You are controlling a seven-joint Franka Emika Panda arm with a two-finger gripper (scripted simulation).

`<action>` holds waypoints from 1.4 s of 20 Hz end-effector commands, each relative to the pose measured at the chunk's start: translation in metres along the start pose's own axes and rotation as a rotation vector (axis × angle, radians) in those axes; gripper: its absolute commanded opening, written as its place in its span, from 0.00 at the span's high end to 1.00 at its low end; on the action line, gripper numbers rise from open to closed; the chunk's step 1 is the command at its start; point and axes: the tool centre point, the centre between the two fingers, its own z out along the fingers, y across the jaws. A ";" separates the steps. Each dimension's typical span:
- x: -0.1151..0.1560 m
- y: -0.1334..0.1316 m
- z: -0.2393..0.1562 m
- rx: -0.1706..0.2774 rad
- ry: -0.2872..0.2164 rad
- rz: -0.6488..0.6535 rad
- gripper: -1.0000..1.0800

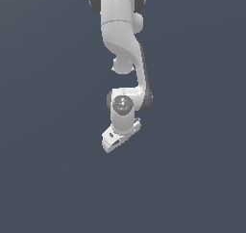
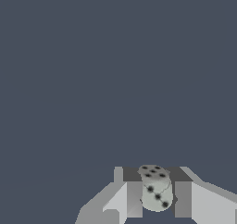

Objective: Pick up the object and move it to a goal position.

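Flat dark slate-blue background (image 1: 48, 179) across the whole of both frames, plain and unmarked, with no edge or horizon to be made out.

White Panda arm (image 1: 122, 39) coming down from the top centre of the exterior view, thick upper links with dark grey joint bands, bending at an elbow a little above mid-frame. Round grey wrist joint (image 1: 122, 103) just left of centre, facing the camera. Below it, white gripper (image 1: 114, 143) tilted down toward the lower left of the frame, ending a little below the middle; fingers too small and foreshortened here to separate.

In the wrist view, gripper (image 2: 157, 195) at the bottom edge, right of centre: two grey fingers (image 2: 134, 197) standing upright either side of a narrow gap, pale housing spreading out toward the lower corners. Closed in on the object (image 2: 156, 190), a small pale grey-tan die with rounded corners and dark pips, held between the two pads and touching both, its top face level with the fingertips. Not discernible in the exterior view, hidden by the gripper body.
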 end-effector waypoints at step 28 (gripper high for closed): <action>0.073 0.050 -0.223 0.000 0.003 -0.001 1.00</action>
